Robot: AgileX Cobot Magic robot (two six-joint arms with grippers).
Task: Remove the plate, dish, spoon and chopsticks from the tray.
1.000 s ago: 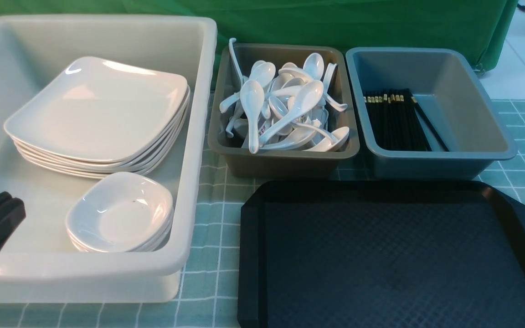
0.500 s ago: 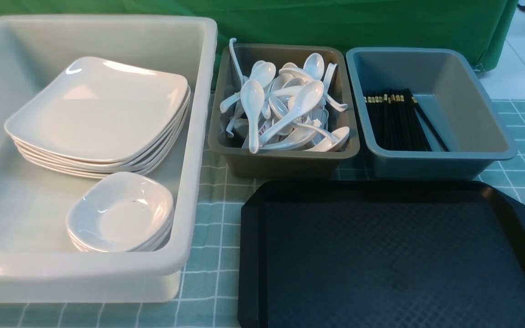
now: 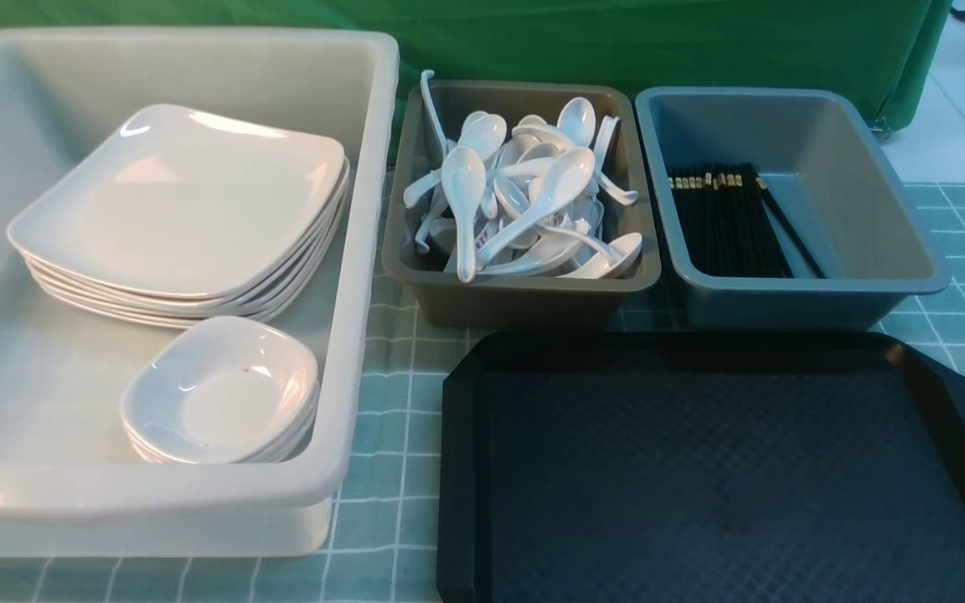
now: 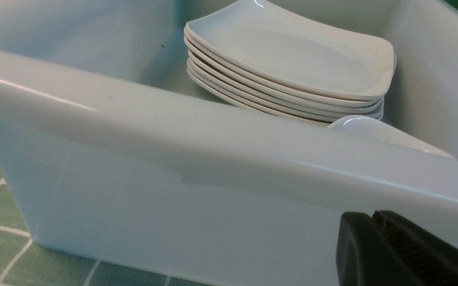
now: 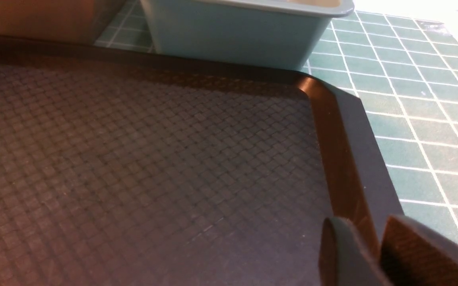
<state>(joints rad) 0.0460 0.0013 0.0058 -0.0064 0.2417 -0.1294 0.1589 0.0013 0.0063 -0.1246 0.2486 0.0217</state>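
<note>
The black tray (image 3: 466,469) lies at the front right with a bare textured floor. A stack of white plates (image 3: 189,197) and a stack of small dishes (image 3: 223,394) sit inside the white bin (image 3: 357,335). Several spoons (image 3: 524,193) fill the grey tub (image 3: 524,293). Black chopsticks (image 3: 725,218) lie in the blue-grey tub (image 3: 868,209). My left gripper (image 4: 372,216) is shut and empty, low outside the bin's near wall (image 4: 173,131), with the plates (image 4: 292,59) beyond it. My right gripper (image 5: 376,230) stands open over the tray's right rim (image 5: 356,159), holding nothing.
The bin and both tubs line the back of the green checked tablecloth (image 3: 390,394). A green curtain (image 3: 616,42) hangs behind them. The blue-grey tub (image 5: 233,31) stands just past the tray's far edge. Only a sliver of the left gripper shows in the front view, at the lower left corner.
The left gripper's dark fingers, at the left edge over the bin's near corner a second ago, have dropped almost out of the front view. The dishes, tubs and tray have not moved.
</note>
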